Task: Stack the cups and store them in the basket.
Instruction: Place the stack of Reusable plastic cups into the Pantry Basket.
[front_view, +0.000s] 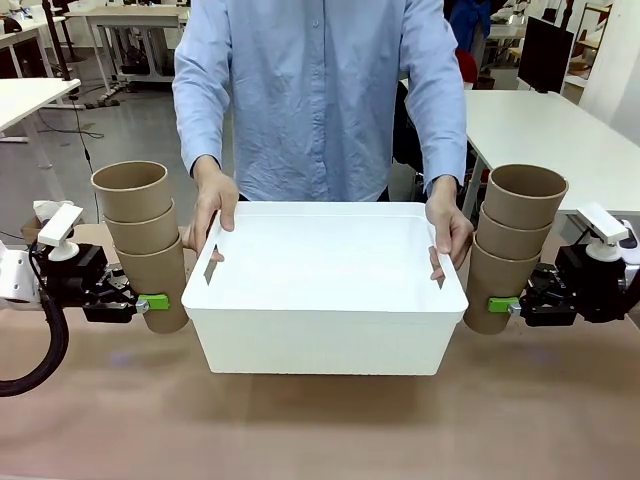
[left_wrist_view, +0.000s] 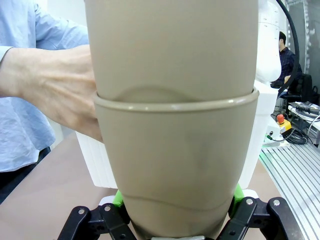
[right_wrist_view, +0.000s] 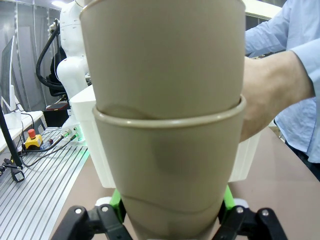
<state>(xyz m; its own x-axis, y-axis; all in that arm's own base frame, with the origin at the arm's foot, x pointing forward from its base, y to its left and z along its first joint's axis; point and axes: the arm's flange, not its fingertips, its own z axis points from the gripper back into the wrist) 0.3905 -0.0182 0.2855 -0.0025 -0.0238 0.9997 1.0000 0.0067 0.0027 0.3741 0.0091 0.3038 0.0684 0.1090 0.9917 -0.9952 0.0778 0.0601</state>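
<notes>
The left gripper (front_view: 150, 302) is clamping the left stack (front_view: 143, 240) low down, the right gripper (front_view: 505, 304) is clamping the right stack (front_view: 517, 245), both flanking the basket (front_view: 325, 335).

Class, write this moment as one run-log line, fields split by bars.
left claw: shut on left cup stack | right claw: shut on right cup stack | basket: between stacks, empty, held by person's hands
</notes>
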